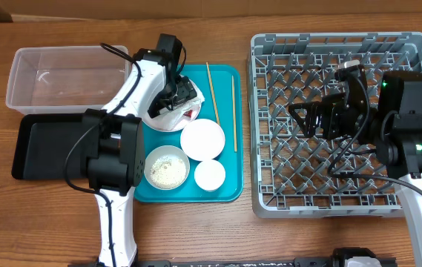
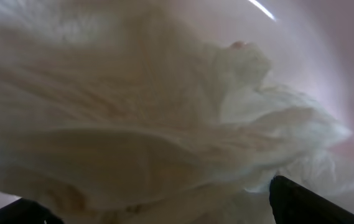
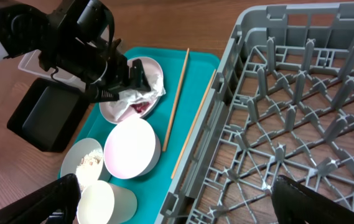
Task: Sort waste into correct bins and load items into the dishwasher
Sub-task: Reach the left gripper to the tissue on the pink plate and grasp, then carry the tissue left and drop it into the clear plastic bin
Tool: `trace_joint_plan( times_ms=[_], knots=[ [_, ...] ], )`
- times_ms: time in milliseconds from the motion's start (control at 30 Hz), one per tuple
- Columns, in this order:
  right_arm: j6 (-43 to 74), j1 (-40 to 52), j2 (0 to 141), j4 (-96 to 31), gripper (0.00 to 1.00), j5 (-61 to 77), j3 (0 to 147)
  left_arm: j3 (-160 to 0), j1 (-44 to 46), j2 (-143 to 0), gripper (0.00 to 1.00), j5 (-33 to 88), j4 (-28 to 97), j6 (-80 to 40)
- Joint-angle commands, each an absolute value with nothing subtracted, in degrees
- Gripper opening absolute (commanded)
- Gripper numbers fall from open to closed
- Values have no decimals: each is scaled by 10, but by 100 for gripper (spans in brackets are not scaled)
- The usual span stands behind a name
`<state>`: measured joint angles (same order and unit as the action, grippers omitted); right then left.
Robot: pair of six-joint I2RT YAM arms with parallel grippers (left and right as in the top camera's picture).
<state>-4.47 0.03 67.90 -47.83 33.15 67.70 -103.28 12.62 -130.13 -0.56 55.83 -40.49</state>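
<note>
Crumpled white paper napkin (image 2: 164, 112) fills the left wrist view. It sits between the wide-spread fingers of the left claw (image 1: 179, 93), not pinched yet, on the round pinkish-white plate (image 3: 153, 67) in the teal serving tray (image 1: 229, 178). Right claw (image 1: 305, 117) hangs wide open, holding nothing, over the square grey plastic dish rack (image 1: 285, 185).
</note>
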Motion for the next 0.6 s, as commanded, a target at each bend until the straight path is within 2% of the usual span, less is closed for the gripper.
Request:
trace_joint_plan(
  times_ms=[0,67,100,133,167,200,400,567],
  knots=[
    [-43,-1,680,-488,100,331,691,-1042,124,-1327,89,27,557,-389],
    [-43,-1,680,-491,100,331,691,-1042,124,-1332,62,28,557,-380],
    [-43,-1,680,-492,100,331,690,-1042,124,-1333,45,28,556,-373],
    [-43,-1,680,-493,99,331,690,-1042,124,-1333,23,28,556,-367],
    [-43,-1,680,-494,99,331,690,-1043,124,-1333,9,28,556,-360],
    [-43,-1,680,-494,99,331,690,-1044,124,-1333,4,30,558,-347],
    [-43,-1,680,-495,99,331,690,-1143,117,-1333,4,41,677,-287],
    [-43,-1,680,-495,99,331,690,-1360,75,-1333,4,61,836,-265]
  ],
)
